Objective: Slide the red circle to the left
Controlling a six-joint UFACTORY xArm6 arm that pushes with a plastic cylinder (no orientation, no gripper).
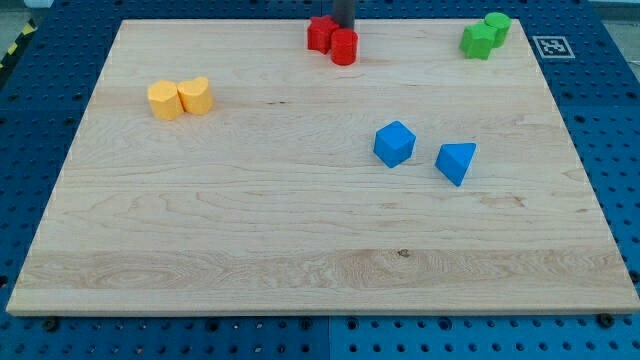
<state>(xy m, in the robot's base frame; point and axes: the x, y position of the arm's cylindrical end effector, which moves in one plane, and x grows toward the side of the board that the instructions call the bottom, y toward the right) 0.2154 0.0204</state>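
Maple-coloured board fills most of the view, resting on a blue pegboard surface; its near half, toward the view's bottom, carries only wood grain. Farther up and right of centre sit two blue blocks: a blue cube and, just to its right and slightly nearer, a blue wedge-like block, close together but apart. On the view's left, farther back, two yellow blocks touch side by side: a yellow hexagon-like block and a yellow rounded block, whose exact shapes are hard to make out. At the far edge, near the top centre, the red circle stands as a short cylinder, touching a second red block on its left, whose shape may be a star or cross. My tip comes down from the view's top just behind the red circle, and to the right of the other red block; the rod has no jaws to report. In the far right corner two green blocks touch each other, and a small printed marker tag lies beyond the board's edge.
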